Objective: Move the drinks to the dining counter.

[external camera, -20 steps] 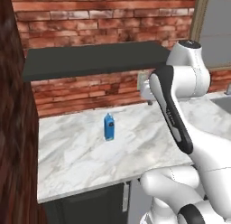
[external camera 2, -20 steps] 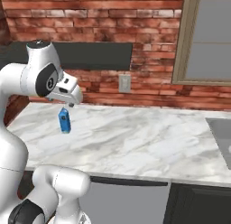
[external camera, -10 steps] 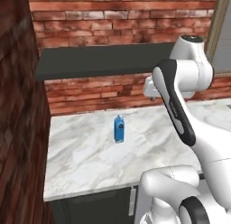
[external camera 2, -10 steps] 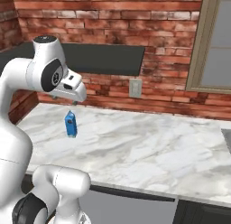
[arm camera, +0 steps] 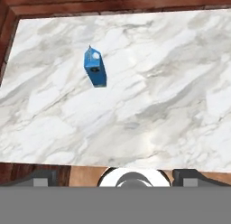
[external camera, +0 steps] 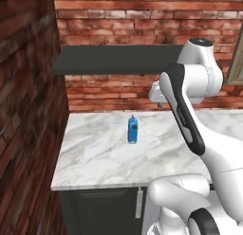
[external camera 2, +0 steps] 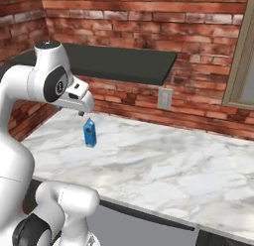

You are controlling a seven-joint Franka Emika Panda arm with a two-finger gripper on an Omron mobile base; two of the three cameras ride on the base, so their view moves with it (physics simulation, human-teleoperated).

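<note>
Left base view, my pincer: it hangs high above the back of the marble worktop, close to the brick wall; my own arm covers most of it, so from here I cannot tell how wide it stands.
Left base view, carton: the blue carton stands upright on the worktop, below my pincer and to its left, well apart from it.
Left base view, shelf: a dark shelf juts from the wall above the worktop, left of my pincer and a little higher.
Right base view, my pincer: it points down over the left part of the worktop, with nothing between the tips.
Right base view, carton: it stands just below my pincer, with clear air between them.
Right base view, socket: a pale wall socket sits on the bricks, well to the right of my pincer.
Hand view, my pincer: the two dark tips sit far apart at the bottom corners, so I am spread wide and hold nothing.
Hand view, carton: it stands ahead of my tips, to the left, on bare marble, well apart from me.
</note>
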